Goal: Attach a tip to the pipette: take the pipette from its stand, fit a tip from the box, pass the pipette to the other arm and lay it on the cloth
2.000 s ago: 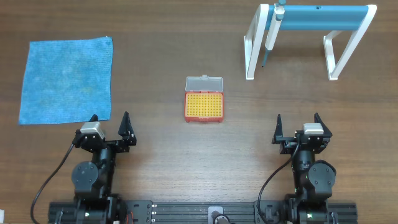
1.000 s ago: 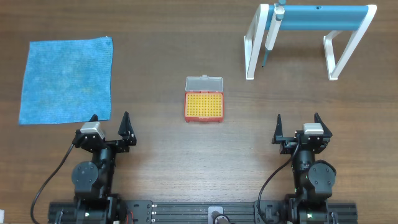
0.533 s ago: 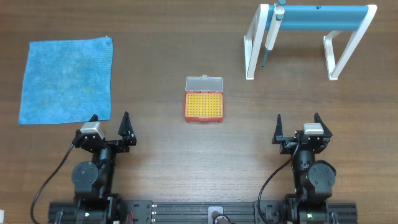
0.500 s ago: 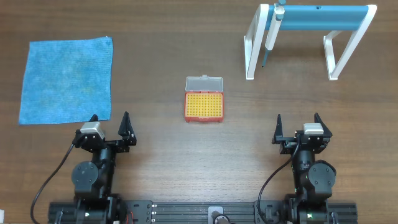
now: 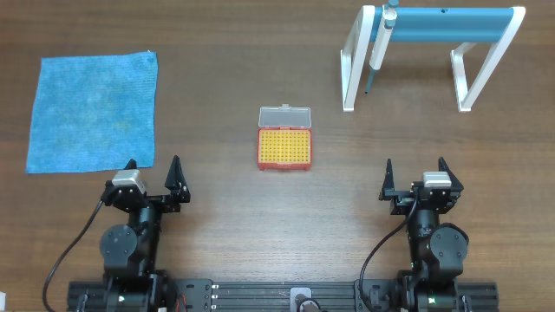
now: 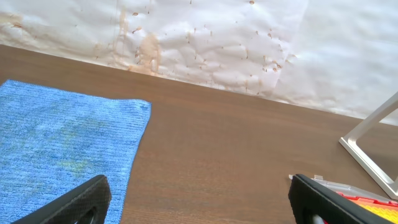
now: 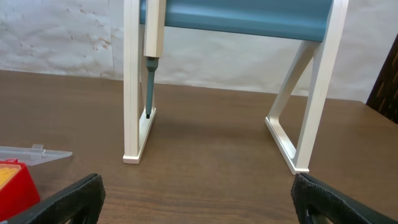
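White-framed stand [image 5: 349,82], far right, holds the pipette [image 5: 380,48] hanging at its left end. My right gripper [image 5: 415,166] and left gripper [image 5: 153,163] rest wide open near their bases. I'd approach the pipette's body squarely with the right, avoiding the leg, then lift straight up.

Light bright, even, diffuse, from overhead. No glare on the table [image 5: 217,87]. Stand [image 5: 442,24] throws only a faint, soft shadow, just beside its legs; in the right wrist view, a dim patch lies under the stand. Top view sharp edge to edge. Wall [image 6: 217,37] behind the stand pale, near washed out. Fingers [image 6: 68,202] dark, soft-edged, out of focus.
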